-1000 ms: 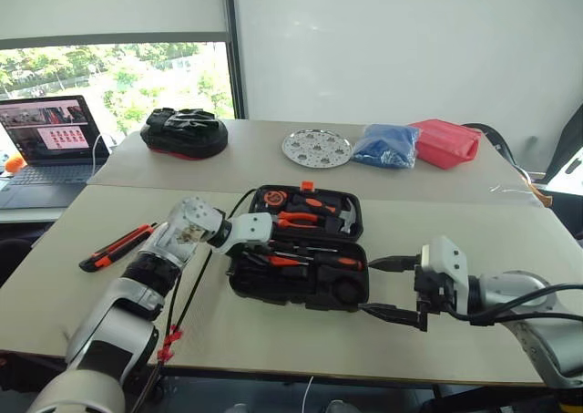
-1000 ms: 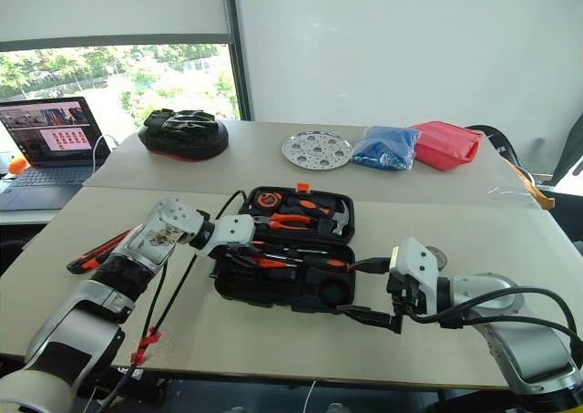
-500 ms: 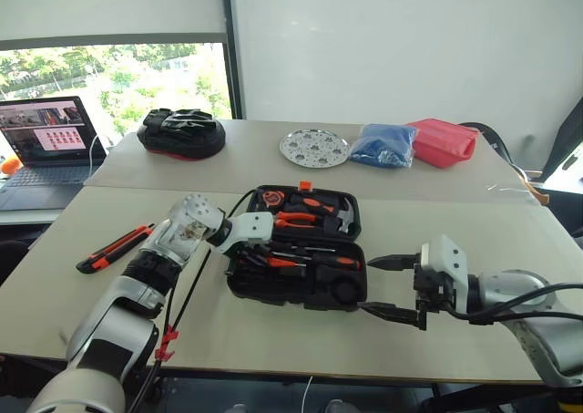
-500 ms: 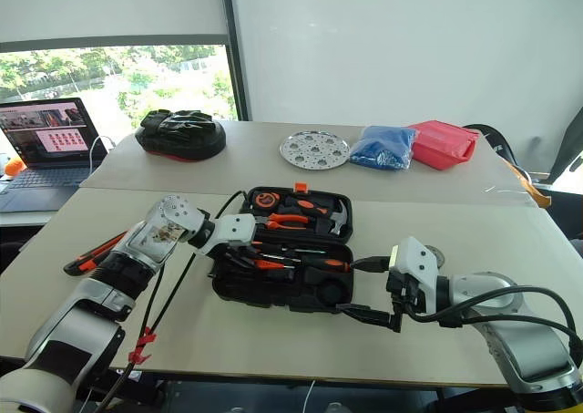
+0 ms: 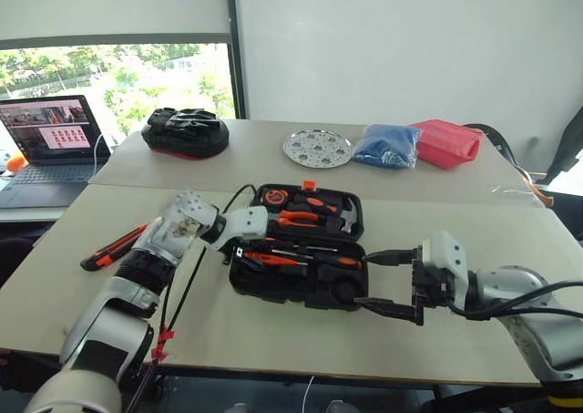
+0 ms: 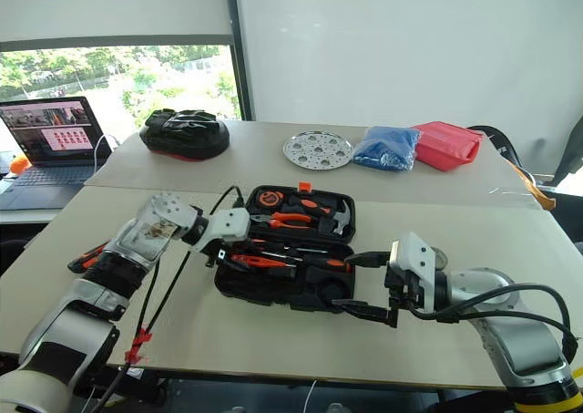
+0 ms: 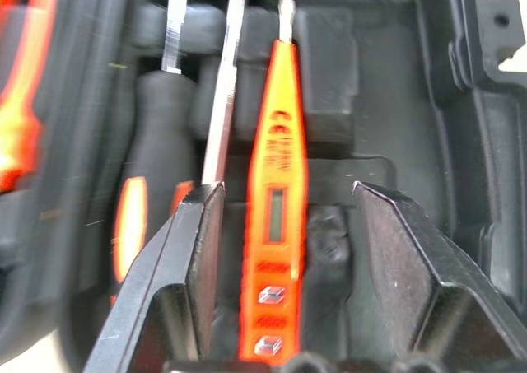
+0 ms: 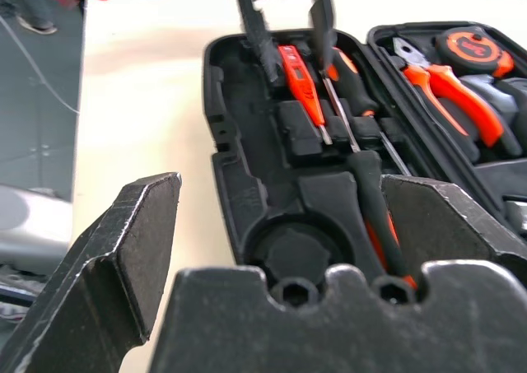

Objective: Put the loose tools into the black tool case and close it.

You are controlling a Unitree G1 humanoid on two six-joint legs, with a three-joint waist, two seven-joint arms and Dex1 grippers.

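My left tool (image 7: 280, 266) stands open, holding nothing, astride the tester pen (image 7: 276, 192) in the tool case (image 5: 301, 290) — the utility knife (image 5: 114, 246) lies left of the case, nearest that arm.

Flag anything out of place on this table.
One loose tool: the orange-and-black utility knife lies on the table, left of the open black tool case and apart from it. The slim orange tester pen lies in its recess between the left claw's open fingers.

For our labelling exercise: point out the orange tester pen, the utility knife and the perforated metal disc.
orange tester pen (image 7: 276, 200), left wrist view, middle of its body.
utility knife (image 5: 114, 247), left eye view, mid-handle.
perforated metal disc (image 5: 316, 147), left eye view, its centre.
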